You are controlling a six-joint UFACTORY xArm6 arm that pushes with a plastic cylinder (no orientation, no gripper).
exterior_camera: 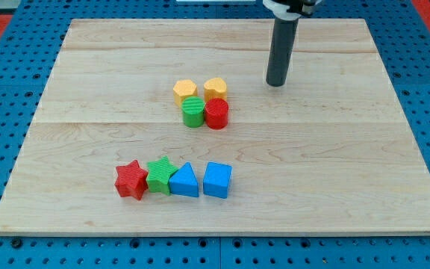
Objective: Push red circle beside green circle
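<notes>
The red circle [216, 114] stands near the board's middle, touching the right side of the green circle [193, 111]. Two yellow blocks sit just above them: a yellow hexagon [185, 90] above the green circle and a second yellow block [215, 87] above the red circle. My tip [276, 82] rests on the board up and to the right of the red circle, well apart from it and touching no block.
A row of blocks lies toward the view's bottom: a red star [131, 179], a green star [160, 175], a blue triangle [185, 181] and a blue cube [217, 179]. The wooden board [349, 187] lies on a blue pegboard.
</notes>
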